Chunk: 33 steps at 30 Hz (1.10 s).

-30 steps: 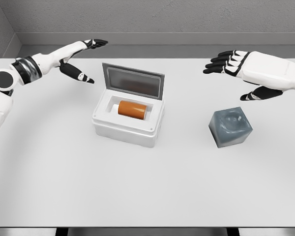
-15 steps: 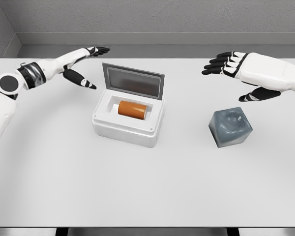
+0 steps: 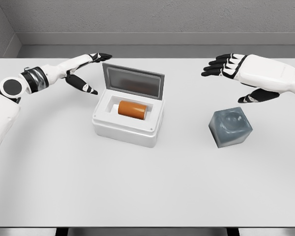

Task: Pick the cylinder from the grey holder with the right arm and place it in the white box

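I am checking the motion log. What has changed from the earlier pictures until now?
The left hand moved right and down, toward the open lid of the white box. The right hand barely shifted. Both stay open. The orange cylinder in the box and the empty grey holder did not move.

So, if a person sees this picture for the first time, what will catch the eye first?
Probably the orange cylinder, the only bright colour, lying on its side inside the open white box left of the middle of the table. Next come the two open hands hovering at the back, the left hand beside the box lid and the right hand above the empty grey holder.
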Motion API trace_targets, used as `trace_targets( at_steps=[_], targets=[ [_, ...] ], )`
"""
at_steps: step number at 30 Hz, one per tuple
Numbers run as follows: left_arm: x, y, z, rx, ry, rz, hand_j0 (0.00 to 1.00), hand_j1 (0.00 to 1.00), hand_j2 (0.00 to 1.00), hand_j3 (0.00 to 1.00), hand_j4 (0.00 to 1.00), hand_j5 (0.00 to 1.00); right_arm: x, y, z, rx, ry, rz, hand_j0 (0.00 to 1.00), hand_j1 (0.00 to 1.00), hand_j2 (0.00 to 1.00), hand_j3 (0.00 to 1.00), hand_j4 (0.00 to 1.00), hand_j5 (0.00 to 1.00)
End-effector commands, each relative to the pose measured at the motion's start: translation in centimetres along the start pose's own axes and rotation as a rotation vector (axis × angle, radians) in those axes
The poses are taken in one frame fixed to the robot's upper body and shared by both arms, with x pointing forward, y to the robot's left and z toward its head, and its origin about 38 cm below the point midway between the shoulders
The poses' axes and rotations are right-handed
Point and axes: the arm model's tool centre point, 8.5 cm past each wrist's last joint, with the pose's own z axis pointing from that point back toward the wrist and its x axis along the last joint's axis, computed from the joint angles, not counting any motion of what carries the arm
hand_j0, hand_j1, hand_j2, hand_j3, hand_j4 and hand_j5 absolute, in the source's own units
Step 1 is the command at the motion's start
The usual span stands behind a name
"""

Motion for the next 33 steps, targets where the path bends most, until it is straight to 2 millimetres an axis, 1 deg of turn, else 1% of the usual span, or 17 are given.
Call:
trace_targets(
  at_steps=[1, 16, 24, 27, 33],
  targets=[
    [0.0, -0.1, -0.1, -0.002, -0.001, 0.003, 1.0, 1.0, 1.0, 1.0, 1.0, 1.0, 0.0, -0.1, 0.1, -0.004, 0.002, -0.005, 1.0, 1.0, 1.0, 1.0, 1.0, 1.0],
    [-0.4, 0.0, 0.5, 0.0, 0.009, 0.003, 1.0, 1.0, 1.0, 1.0, 1.0, 1.0, -0.5, 0.2, 0.2, 0.0, 0.015, -0.011, 1.0, 1.0, 1.0, 1.0, 1.0, 1.0],
    [-0.5, -1.1, 0.2, -0.038, 0.011, -0.012, 1.0, 1.0, 1.0, 1.0, 1.0, 1.0, -0.3, 0.3, -0.2, -0.005, 0.005, -0.014, 1.0, 1.0, 1.0, 1.0, 1.0, 1.0],
    [-0.6, -0.9, 0.5, -0.036, 0.015, -0.015, 1.0, 1.0, 1.0, 1.0, 1.0, 1.0, -0.2, 0.5, -0.6, -0.006, -0.004, -0.017, 1.0, 1.0, 1.0, 1.0, 1.0, 1.0],
    [-0.6, -0.3, 1.3, -0.032, 0.014, -0.036, 1.0, 1.0, 1.0, 1.0, 1.0, 1.0, -0.2, 0.5, -0.7, -0.005, -0.004, -0.019, 1.0, 1.0, 1.0, 1.0, 1.0, 1.0]
  ],
)
